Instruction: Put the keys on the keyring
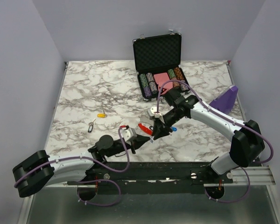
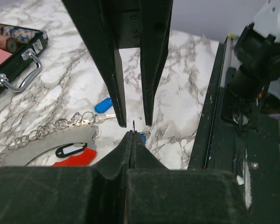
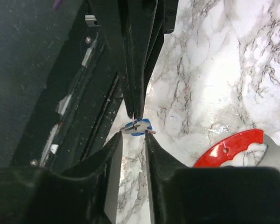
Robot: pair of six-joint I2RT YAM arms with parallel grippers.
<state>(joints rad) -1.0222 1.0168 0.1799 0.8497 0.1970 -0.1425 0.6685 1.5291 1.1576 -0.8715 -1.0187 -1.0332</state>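
Keyring (image 3: 229,147) lies on the table (image 1: 84,93) beside both grippers. Left gripper (image 2: 132,136) clamps a blue key (image 3: 139,126); right gripper (image 3: 133,136) stands apart around it. Thin pinch: if I brush it retreating, key could drop.

Robot lab booth, plain walls (image 1: 23,70), marble table (image 1: 84,93)

The left gripper (image 2: 132,140) pinches a blue-tagged key (image 2: 143,136) just below the right gripper's (image 2: 134,122) parted fingers.
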